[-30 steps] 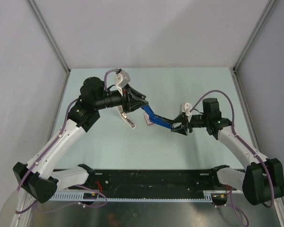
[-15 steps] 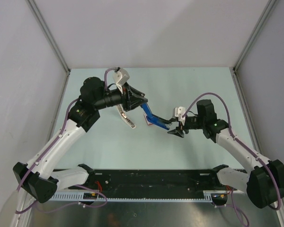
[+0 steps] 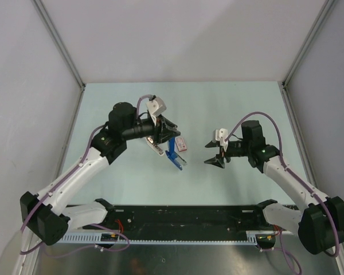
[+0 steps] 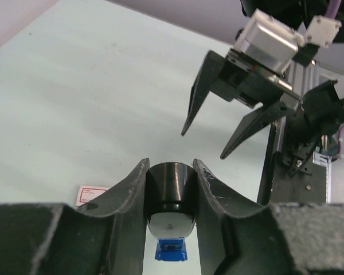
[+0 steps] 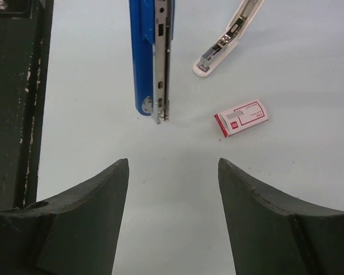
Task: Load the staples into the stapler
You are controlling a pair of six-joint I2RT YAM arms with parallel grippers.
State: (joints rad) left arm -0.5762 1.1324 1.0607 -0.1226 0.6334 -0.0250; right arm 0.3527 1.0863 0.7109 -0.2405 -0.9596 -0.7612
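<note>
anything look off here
The stapler hangs splayed open from the shut left gripper, its white-tipped half angled wide apart. The staples box lies closed on the table.

Pale green table [image 3: 132, 186], enclosed by grey walls [image 3: 178, 40]
A white-and-metal stapler-shaped item [image 5: 228, 35] is seen lying flat on the table; a black rail [image 3: 183, 217] is mounted along the near edge.
</note>
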